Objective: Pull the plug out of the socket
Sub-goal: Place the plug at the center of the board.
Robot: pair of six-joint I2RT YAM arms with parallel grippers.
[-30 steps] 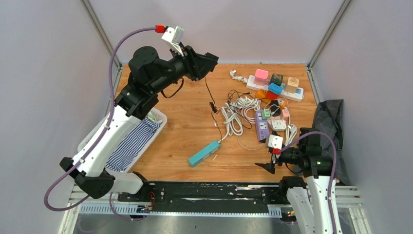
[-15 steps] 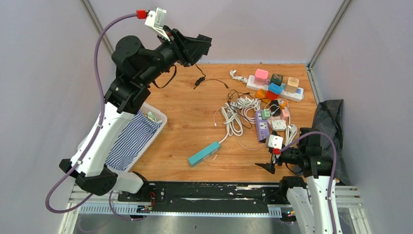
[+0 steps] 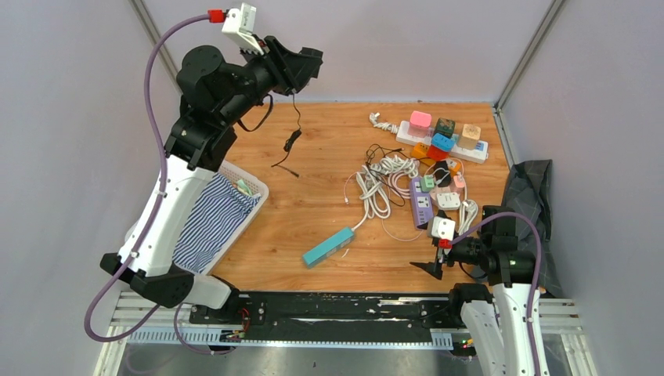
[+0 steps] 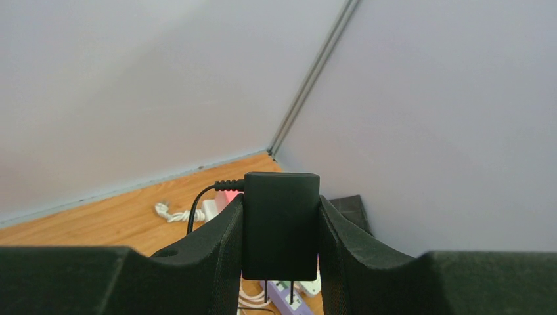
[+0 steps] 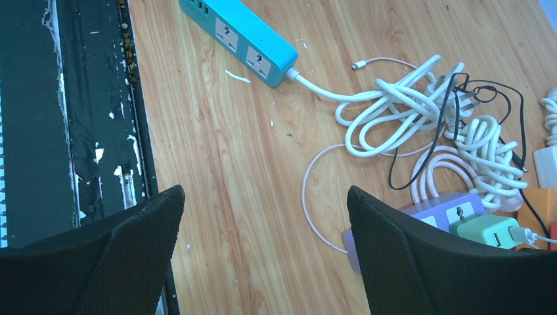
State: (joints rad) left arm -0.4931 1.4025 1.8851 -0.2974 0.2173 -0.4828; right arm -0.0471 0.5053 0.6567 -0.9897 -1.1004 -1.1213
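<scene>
Across the wooden table (image 3: 313, 196) I see my left arm (image 3: 184, 204) reared high over the far-left corner. Its left pincer (image 3: 304, 61) is clamped narrow on a black adapter plug (image 4: 281, 223), which is clear of every socket, its thin black cord (image 3: 291, 141) dangling to the boards. At near left sits a white basket (image 3: 257, 190) of striped cloth. Right of centre lie a white power strip (image 3: 479, 150) crowded with coloured plugs, a purple power strip (image 3: 421, 205) and a teal power strip (image 3: 329, 245); any print on them is too small to read. My right pincer (image 5: 263, 256) hangs wide apart, holding nothing, over the near edge.
</scene>
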